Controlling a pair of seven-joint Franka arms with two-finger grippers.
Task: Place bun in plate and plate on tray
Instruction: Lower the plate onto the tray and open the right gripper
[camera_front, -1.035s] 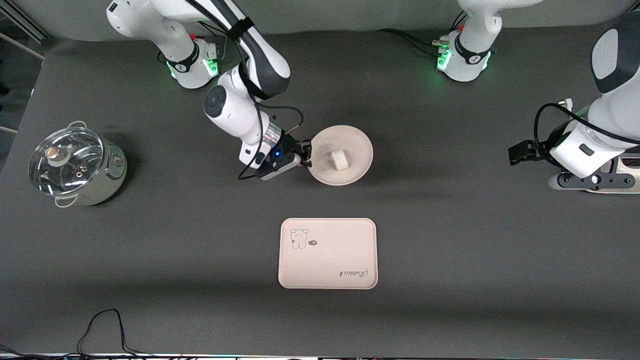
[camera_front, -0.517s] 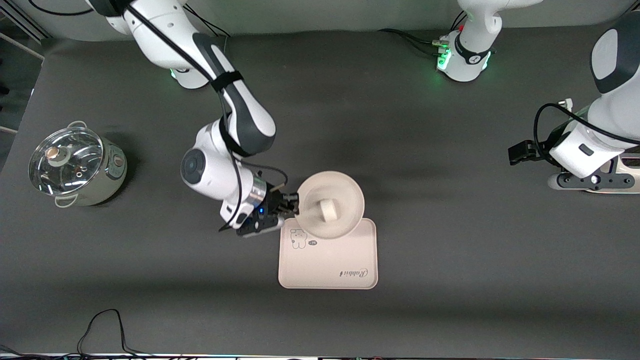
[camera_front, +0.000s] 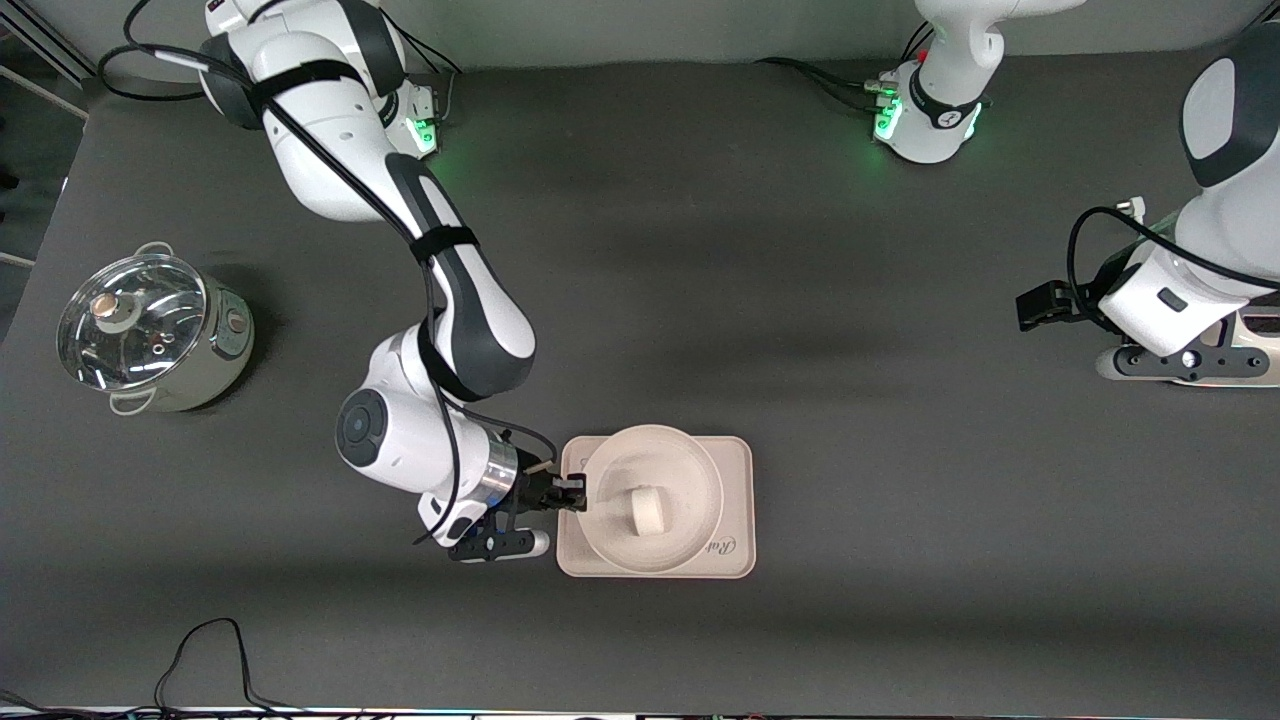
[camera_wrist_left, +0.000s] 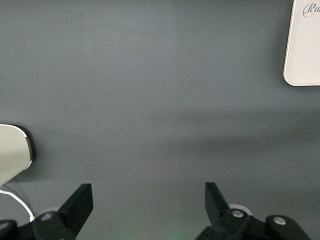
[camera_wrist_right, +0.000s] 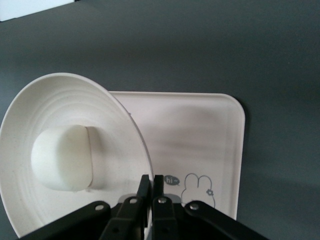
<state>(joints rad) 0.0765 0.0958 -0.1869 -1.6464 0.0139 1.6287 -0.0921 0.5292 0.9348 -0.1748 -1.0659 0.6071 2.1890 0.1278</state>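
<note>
Two task steps look close to done: the bun (camera_front: 649, 510) lies in the plate (camera_front: 652, 460), and the plate hangs over the tray (camera_front: 735, 452), which sits on the desk (camera_front: 800, 300) nearer to the front camera than anything else there. The right gripper (camera_front: 580, 493) is pinched tight on the plate's rim at the edge toward the right arm's end, and in the right wrist view the plate (camera_wrist_right: 30, 110) looks tilted over the tray (camera_wrist_right: 200, 135), so I cannot tell whether it touches down yet. To finish well, level the plate, lower it flat inside the tray's raised edge, then release and draw the gripper out without dragging the rim. Open desk lies all around the tray. Farther off, the glass-lidded pot (camera_front: 150, 335) stands well apart, and the left gripper (camera_wrist_left: 147, 200) waits spread wide at the left arm's end.
</note>
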